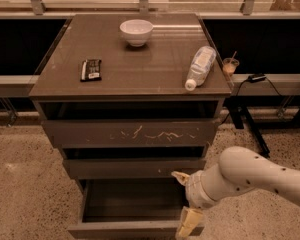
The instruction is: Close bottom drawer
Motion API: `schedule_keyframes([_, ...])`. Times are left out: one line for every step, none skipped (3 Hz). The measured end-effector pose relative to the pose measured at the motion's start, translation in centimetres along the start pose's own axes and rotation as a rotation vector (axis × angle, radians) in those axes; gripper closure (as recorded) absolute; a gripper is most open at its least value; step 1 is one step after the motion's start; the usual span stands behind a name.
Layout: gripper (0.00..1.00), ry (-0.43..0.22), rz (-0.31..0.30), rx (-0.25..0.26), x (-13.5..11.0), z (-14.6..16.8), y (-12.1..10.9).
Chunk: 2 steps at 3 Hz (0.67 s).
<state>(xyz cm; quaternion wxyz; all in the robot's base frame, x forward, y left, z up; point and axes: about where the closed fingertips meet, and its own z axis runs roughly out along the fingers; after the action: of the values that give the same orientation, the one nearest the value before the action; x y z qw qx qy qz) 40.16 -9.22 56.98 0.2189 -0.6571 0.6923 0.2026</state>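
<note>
- Cabinet [140, 79], dark grey-brown with three drawers, stands before me on a speckled floor; everything below is placed by it.
- The bottom drawer [122, 229], the narrowest one, sits at the cabinet's foot. It is pulled well out, so its shallow box lies open to view behind the plain front panel.
- The middle drawer [132, 167] above it stands a little proud of the cabinet. The top drawer [90, 133], widest and scratched pale across its front, does likewise.
- The gripper [186, 200] hangs at the cabinet's lower right corner, on the end of a white arm [250, 176] reaching in from the right.
- Its pale fingers [189, 223] are spread wide apart. One points up by the middle drawer's right end, the other down over the right end of the bottom drawer's front panel.
- The claw has hold of nothing. I cannot tell whether the lower finger touches the panel.
- On the cabinet's top, a white bowl [136, 32] stands near the back edge.
- A dark wrapped bar [91, 69] lies toward the left side of the top.
- A clear bottle [200, 66] lies on its side near the right edge, cap toward the front.
- Just off the cabinet's right side, a small cup [230, 65] with a straw stands on a ledge.
</note>
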Motion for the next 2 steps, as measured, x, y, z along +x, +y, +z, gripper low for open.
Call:
schedule_keyframes([0.0, 0.053, -0.015, -0.034, 3.4, 5.6, 0.1])
schedule_keyframes([0.0, 0.078, -0.037, 0.007, 7.4, 10.6, 0.1])
